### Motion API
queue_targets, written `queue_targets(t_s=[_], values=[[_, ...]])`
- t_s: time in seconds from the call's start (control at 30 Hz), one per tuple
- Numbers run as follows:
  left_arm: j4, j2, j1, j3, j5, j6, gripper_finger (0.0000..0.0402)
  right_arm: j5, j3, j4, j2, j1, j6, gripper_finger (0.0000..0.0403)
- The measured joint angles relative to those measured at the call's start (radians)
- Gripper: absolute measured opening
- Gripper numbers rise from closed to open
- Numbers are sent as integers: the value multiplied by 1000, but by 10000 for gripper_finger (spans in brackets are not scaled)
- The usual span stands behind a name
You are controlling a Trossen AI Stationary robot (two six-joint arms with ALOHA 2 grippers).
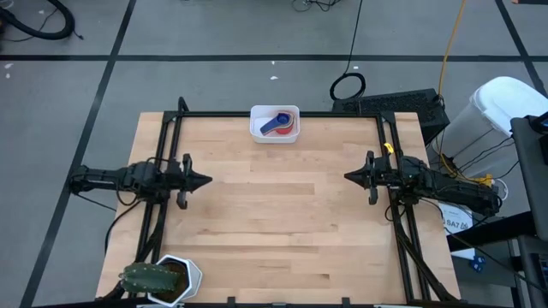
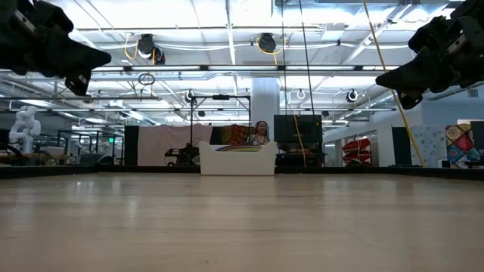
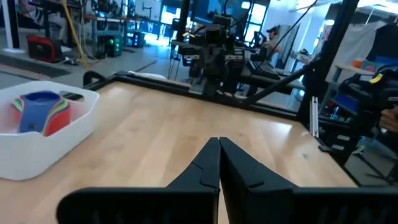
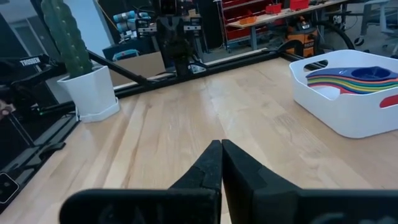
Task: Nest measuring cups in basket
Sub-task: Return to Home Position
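Observation:
The white basket (image 1: 274, 124) stands at the middle of the table's far edge, resting on its flat bottom. Inside it the measuring cups (image 1: 280, 121) sit nested, a blue one on top with red beneath; they also show in the left wrist view (image 3: 41, 111) and the right wrist view (image 4: 354, 78). My left gripper (image 1: 208, 180) hovers shut above the table's left side, pointing level toward the right. My right gripper (image 1: 348, 177) hovers shut above the right side, pointing level toward the left. Both are well clear of the basket (image 3: 43, 134).
A white hexagonal pot with a green cactus (image 1: 163, 278) stands at the table's near left corner, also in the right wrist view (image 4: 90, 87). Black frame rails (image 1: 282, 114) run along the far edge and both sides. Bare wood lies between the two grippers.

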Motion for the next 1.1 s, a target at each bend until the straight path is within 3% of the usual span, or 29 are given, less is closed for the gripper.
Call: queue_targets(t_s=[0.17, 0.63, 0.87, 1.1], values=[[136, 3, 0, -80, 38, -42, 3, -3, 0, -5, 0, 0, 3, 0], [129, 10, -1, -78, 61, -50, 16, -57, -1, 0, 0, 1, 5, 0], [125, 10, -1, -78, 66, -56, 15, -55, -110, 239, 1, 3, 65, 0], [123, 17, -1, -78, 68, -70, 10, -23, -109, 234, 11, 9, 32, 0]])
